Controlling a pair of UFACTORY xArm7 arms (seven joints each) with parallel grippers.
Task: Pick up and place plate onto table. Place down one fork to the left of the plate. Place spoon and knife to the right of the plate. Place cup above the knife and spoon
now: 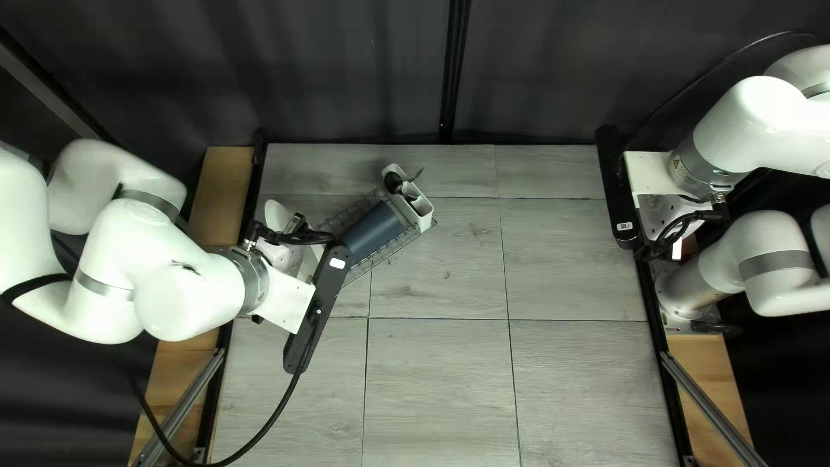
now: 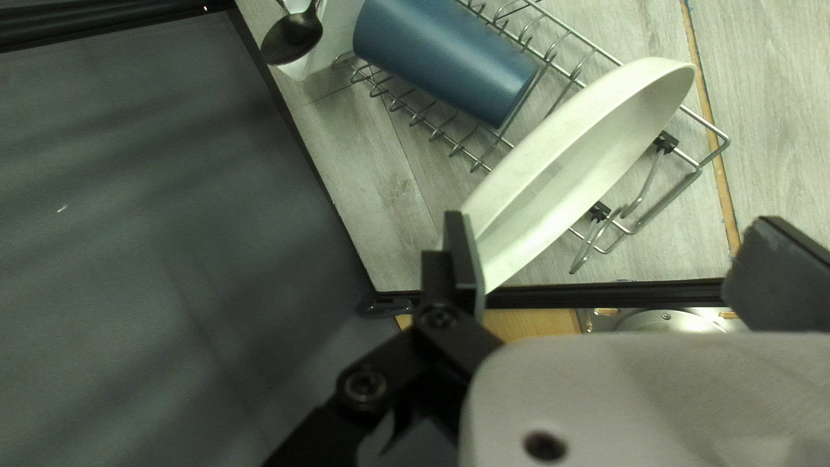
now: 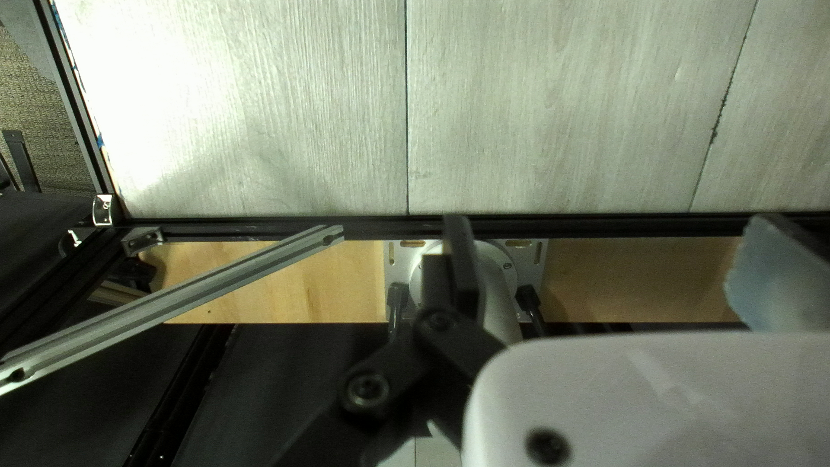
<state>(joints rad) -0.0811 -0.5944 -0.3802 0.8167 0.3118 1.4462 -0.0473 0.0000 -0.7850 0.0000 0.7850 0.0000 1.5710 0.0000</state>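
My left gripper (image 1: 318, 307) hangs over the rack's left end; in the left wrist view the left gripper (image 2: 611, 229) is open, one finger over the near end of the white plate (image 2: 562, 173). The plate stands tilted on edge in the wire rack; whether that finger touches it I cannot tell. A blue cup (image 1: 372, 232) lies on its side in the rack. A dark spoon (image 1: 393, 182) sits in the white holder (image 1: 419, 206) with other utensils; fork and knife cannot be told apart. My right gripper (image 1: 618, 190), also open in the right wrist view (image 3: 605, 227), holds nothing.
The wire rack (image 1: 391, 251) stands toward the far left of the table (image 1: 441, 363), beneath my left gripper. A black cable loops from that gripper over the near left part of the table. My right gripper is at the table's right edge, away from the rack.
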